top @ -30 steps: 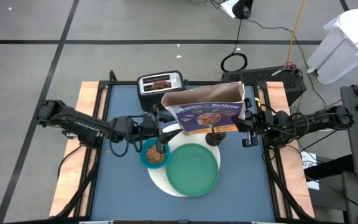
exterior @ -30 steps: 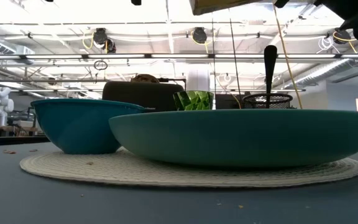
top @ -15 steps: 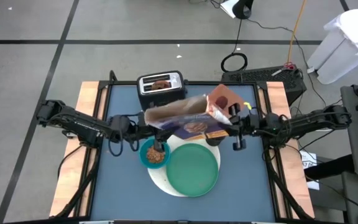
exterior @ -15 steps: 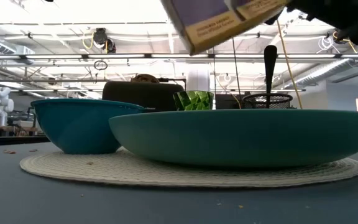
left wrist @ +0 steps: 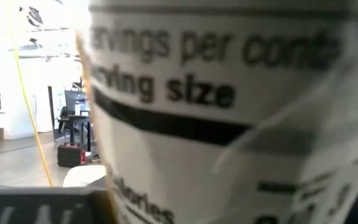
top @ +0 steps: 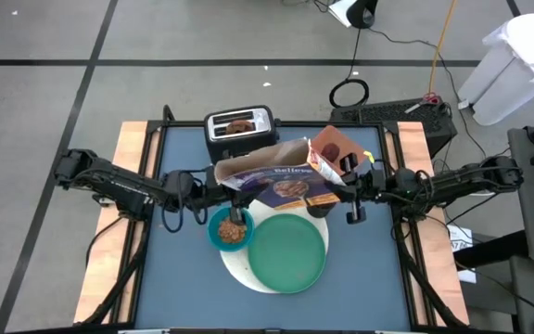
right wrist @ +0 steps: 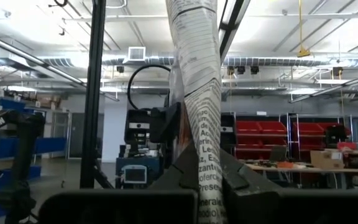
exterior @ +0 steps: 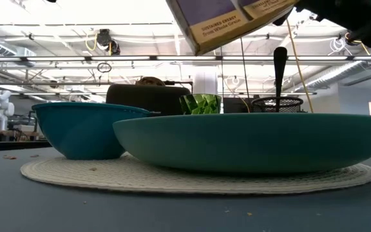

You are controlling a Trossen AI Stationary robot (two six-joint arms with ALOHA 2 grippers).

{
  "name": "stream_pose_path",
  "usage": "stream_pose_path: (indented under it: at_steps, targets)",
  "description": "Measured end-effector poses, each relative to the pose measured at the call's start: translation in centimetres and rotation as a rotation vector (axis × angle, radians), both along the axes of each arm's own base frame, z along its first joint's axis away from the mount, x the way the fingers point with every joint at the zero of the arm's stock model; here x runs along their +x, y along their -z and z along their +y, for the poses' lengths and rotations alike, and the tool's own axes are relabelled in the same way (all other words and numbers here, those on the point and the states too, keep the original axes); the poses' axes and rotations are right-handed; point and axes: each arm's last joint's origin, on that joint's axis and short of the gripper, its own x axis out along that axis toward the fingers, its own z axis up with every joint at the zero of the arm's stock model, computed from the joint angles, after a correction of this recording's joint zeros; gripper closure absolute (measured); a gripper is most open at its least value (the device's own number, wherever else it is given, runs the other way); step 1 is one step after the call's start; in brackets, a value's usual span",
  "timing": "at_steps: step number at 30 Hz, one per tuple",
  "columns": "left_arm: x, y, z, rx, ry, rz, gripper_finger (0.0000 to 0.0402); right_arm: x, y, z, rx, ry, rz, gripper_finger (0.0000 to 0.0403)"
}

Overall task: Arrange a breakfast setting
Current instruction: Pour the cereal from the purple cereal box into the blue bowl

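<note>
Even overhead light fills the high view; the table [top: 193,278] looks flat, with only soft, faint shadows beneath the arms. In the low view bright ceiling strips blow out to white glare along the top, and the green plate [exterior: 250,142] sits sharp while the room behind softens. The left wrist view is slightly blurred: the cereal box [left wrist: 229,118] fills most of it, its print readable. The right wrist view is crisp farther off, its near edge dark.

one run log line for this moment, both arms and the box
right gripper: shut on cereal box | left gripper: at box's other end, grip unclear | box: tilted above blue bowl holding cereal | green plate: bare
</note>
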Motion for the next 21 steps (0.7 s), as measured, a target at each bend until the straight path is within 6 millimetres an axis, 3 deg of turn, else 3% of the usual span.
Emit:
stream_pose_path:
  at_steps: [8,21]
  targets:
    - [-0.01,-0.03,-0.02,0.006,0.000,-0.002,0.0313,0.00,0.00,0.00,-0.001,0.000,0.000,0.0396]
    - [0.01,-0.07,0.31,0.007,-0.011,-0.005,0.0323,0.02,0.04,0.00,-0.007,0.003,0.004,0.0325]
